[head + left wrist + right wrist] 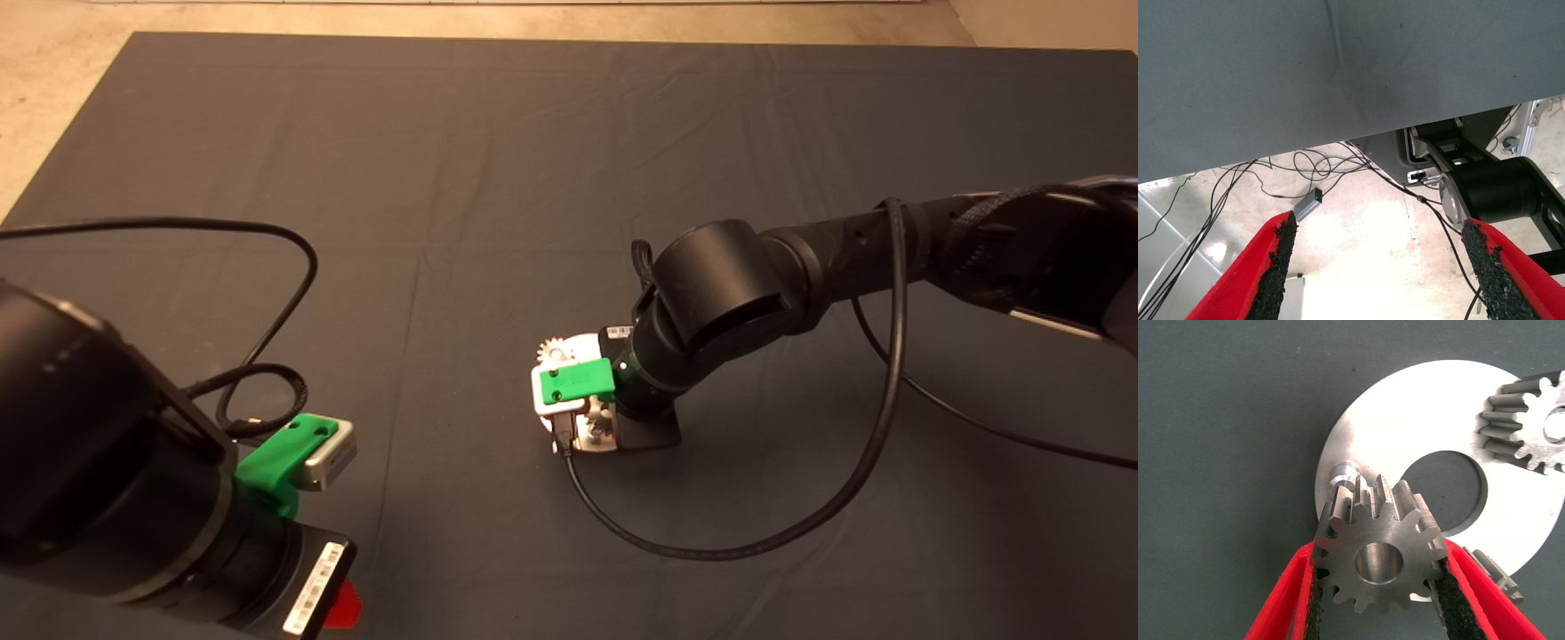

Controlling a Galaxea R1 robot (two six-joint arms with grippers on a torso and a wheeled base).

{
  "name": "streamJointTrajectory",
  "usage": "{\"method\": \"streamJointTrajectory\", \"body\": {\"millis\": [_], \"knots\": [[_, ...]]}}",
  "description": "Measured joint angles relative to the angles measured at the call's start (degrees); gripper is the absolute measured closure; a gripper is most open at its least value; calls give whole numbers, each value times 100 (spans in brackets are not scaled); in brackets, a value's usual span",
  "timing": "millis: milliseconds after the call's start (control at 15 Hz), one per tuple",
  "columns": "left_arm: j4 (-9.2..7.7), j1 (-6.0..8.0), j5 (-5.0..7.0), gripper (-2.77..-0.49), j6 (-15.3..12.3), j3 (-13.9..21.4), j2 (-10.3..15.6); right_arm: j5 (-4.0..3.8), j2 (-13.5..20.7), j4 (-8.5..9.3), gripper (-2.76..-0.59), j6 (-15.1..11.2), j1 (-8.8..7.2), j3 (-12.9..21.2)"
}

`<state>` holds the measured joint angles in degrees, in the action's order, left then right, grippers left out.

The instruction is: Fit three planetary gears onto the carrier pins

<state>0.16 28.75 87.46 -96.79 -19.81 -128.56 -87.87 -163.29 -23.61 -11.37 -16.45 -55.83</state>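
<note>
Gripped across its teeth between the right hand (1376,587) pads, a gear (1379,561) hangs just beside a bare pin (1341,471) on the disc (1405,427). Another gear (1531,420) sits beyond. Small, stiff, slick steel: hold flanks squarely. Left hand (1381,267) idles open off the tabletop.

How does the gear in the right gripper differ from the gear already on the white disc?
The held gear is clamped between the right gripper's fingers above the white disc; the seated gear rests on the disc. The held gear's hole is empty and hangs beside a bare pin; the seated gear's bore looks filled. Both are silvery, toothed and look alike. The left gripper waits open off the mat.
</note>
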Motion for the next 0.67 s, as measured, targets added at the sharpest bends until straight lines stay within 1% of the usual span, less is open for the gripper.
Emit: {"method": "streamJointTrajectory", "body": {"millis": [667], "knots": [[0, -1, -1, -175, 2, 0, 0, 0, -7, 2, -104, -2, -1, 38]]}}
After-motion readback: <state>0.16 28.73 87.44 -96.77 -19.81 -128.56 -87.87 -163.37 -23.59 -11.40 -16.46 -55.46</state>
